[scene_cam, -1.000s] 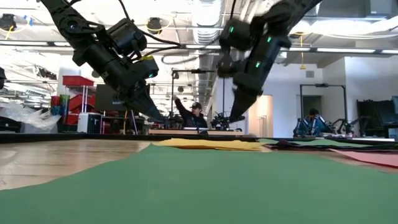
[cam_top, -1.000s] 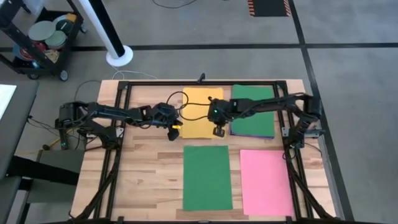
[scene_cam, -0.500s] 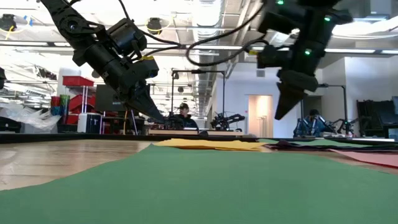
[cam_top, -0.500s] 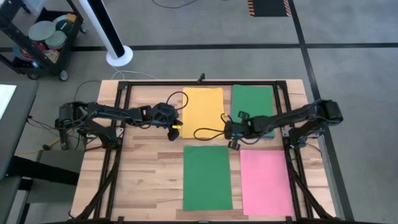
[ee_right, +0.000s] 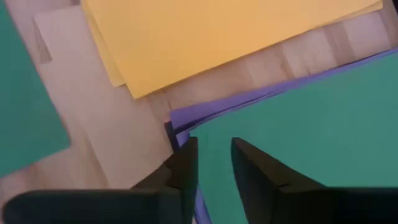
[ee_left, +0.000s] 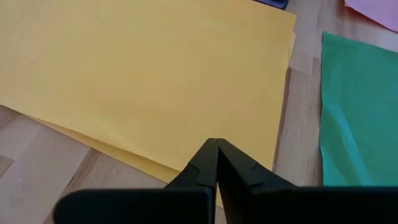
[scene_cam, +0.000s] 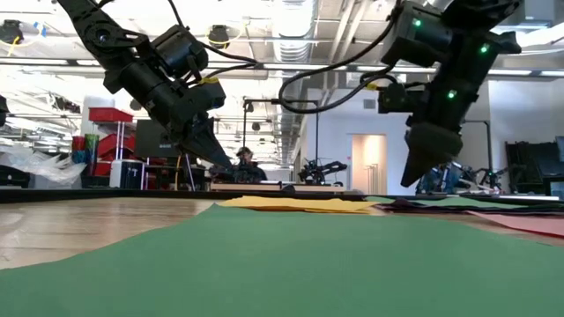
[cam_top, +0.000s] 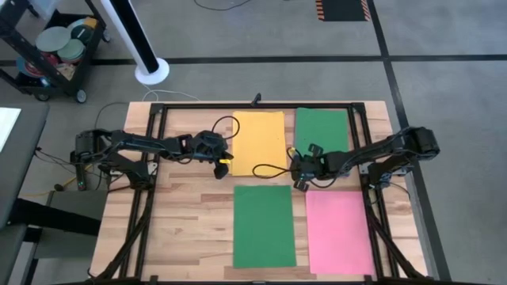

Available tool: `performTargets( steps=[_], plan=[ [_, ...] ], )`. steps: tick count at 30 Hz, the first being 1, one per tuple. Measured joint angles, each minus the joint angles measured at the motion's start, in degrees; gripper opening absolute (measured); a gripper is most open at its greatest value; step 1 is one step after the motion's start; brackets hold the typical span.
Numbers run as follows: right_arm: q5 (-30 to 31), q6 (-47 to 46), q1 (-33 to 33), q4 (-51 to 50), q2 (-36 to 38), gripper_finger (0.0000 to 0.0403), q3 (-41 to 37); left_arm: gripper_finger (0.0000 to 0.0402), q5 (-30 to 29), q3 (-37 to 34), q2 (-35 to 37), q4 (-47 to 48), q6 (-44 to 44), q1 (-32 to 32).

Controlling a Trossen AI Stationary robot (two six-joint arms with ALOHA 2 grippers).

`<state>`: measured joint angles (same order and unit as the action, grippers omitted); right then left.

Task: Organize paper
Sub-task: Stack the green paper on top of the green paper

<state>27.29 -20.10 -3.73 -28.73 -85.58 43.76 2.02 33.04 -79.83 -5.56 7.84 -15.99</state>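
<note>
Four lots of paper laid flat on the wooden surface (cam_top: 190, 214), seen from above. Yellow sheets (cam_top: 257, 142) at upper centre of the frame: plain, rectangular, two or more stacked slightly askew, a lower edge peeking out in the left wrist view (ee_left: 143, 74). Green sheet (cam_top: 322, 131) to the right of the yellow, near but apart, lying on top of purple sheets (ee_right: 205, 112), which stick out past its corner with a dark edge beneath. Second green sheet (cam_top: 264, 226) at lower centre, single, flat, filling the foreground of the low view (scene_cam: 282, 264). Pink sheet (cam_top: 338, 231) at lower right, beside the second green, a narrow strip of bare wood between.

Left gripper (cam_top: 224, 168) at the lower left corner of the yellow sheets, fingers pressed together, holding nothing; closed tips over the yellow edge in the left wrist view (ee_left: 216, 146), clear of the wood in the low view (scene_cam: 216, 158).

Right gripper (cam_top: 301, 184) at the lower left corner of the green-on-purple stack, just above the pink sheet in the frame. Fingers (ee_right: 186, 158) a narrow gap apart, straddling the corner of the green sheet, nothing pinched between them. Tips above the paper in the low view (scene_cam: 421, 172).
</note>
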Motion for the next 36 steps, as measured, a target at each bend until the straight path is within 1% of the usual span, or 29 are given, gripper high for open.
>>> performTargets(
  steps=[2, 5, 9, 11, 17, 20, 22, 24, 29, 30, 36],
  plan=[
    [-0.03, 0.36, 0.12, -0.21, -0.05, 0.0111, -0.02, 0.0000, 0.00, 0.00, 0.00, 0.00, 0.00, 0.00],
    [-0.04, 0.72, 0.14, -0.05, -0.06, 0.0119, -0.02, 0.0000, 0.00, 0.00, 0.00, 0.00, -0.19, 0.00],
    [-0.18, 0.97, 0.15, -0.36, -1.71, 0.0120, -0.04, 0.0000, 0.00, 0.00, 0.00, 0.01, -0.26, 0.00],
    [-0.16, 1.72, 0.20, 1.19, -3.14, 0.0120, 0.07, 0.0000, -0.02, 0.00, 0.00, 0.00, -0.46, 0.00],
    [-0.19, 2.36, 1.30, 1.78, -7.73, 0.0121, -0.02, 0.0000, -0.02, -0.02, 0.00, 0.04, -0.48, 0.02],
    [0.07, 2.14, 1.62, 2.05, -8.48, 0.0117, 0.05, 0.0000, -0.03, -0.02, 0.00, 0.04, -0.48, 0.01],
    [0.24, 2.14, 1.43, 2.08, -8.50, 0.0107, 0.05, 0.0000, -0.02, -0.04, 0.00, 0.04, -0.44, 0.01],
    [0.50, 2.12, 1.09, 1.85, -8.08, 0.0088, 0.05, 0.0000, -0.02, -0.04, 0.00, 0.07, -0.42, 0.02],
    [1.19, 2.02, 0.77, 0.80, -5.62, 0.0015, 0.03, 0.0000, -0.04, -0.04, 0.00, 0.09, -0.20, 0.01],
    [1.27, 1.96, 0.75, 0.69, -4.98, 0.0008, 0.03, 0.0000, -0.03, -0.04, 0.00, 0.07, -0.22, 0.01],
    [1.37, 0.41, 0.65, 0.00, 0.93, 0.0002, 0.03, 0.0000, -0.02, -0.04, 0.00, 0.07, -0.26, 0.02]
  ],
)
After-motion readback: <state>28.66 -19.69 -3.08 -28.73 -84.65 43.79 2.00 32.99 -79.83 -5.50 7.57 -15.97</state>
